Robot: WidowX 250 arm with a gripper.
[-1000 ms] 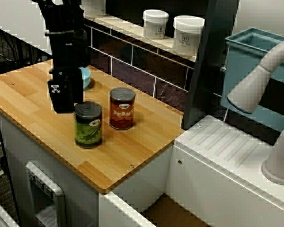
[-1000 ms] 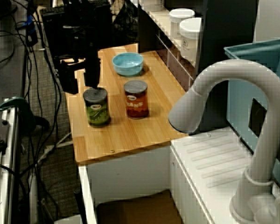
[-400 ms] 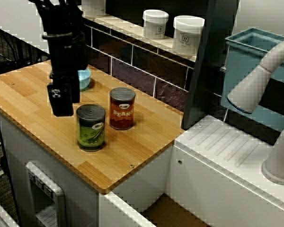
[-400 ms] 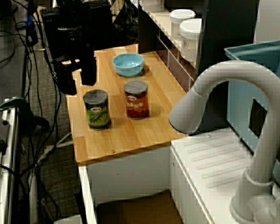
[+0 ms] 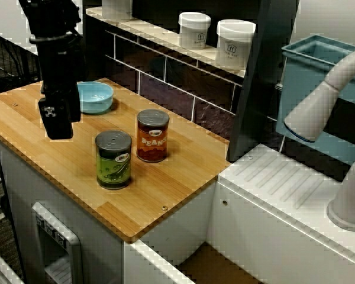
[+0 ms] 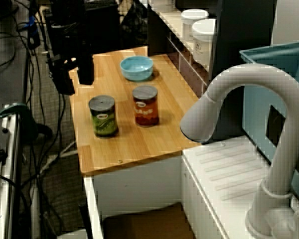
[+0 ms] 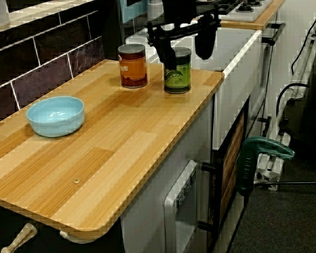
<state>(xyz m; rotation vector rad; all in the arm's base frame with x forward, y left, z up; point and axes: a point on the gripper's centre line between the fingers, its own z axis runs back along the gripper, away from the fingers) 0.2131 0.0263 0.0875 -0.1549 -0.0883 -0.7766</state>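
Note:
My gripper (image 6: 74, 80) hangs open and empty over the left part of the wooden counter (image 6: 134, 142), its two black fingers well apart. The nearest thing is a green can (image 5: 113, 160), upright and free, a short way to the right of the gripper (image 5: 60, 127) in the front view. A red beans can (image 5: 152, 135) stands just behind it, and a light blue bowl (image 5: 93, 97) sits by the back wall. In the view from the other end of the counter, the fingers (image 7: 167, 55) hang partly in front of the green can (image 7: 177, 70), with the red can (image 7: 132, 66) beside it.
Two white jars (image 5: 194, 29) (image 5: 235, 36) stand on the tiled ledge behind the counter. To the right are a white draining board (image 5: 284, 177), a grey faucet (image 5: 322, 97) and a teal bin (image 5: 319, 65). Cables lie on the floor (image 6: 20, 64) left of the counter.
The gripper has drawn away from the green can, moving left. The can stays upright where it was left, and the bowl is now uncovered.

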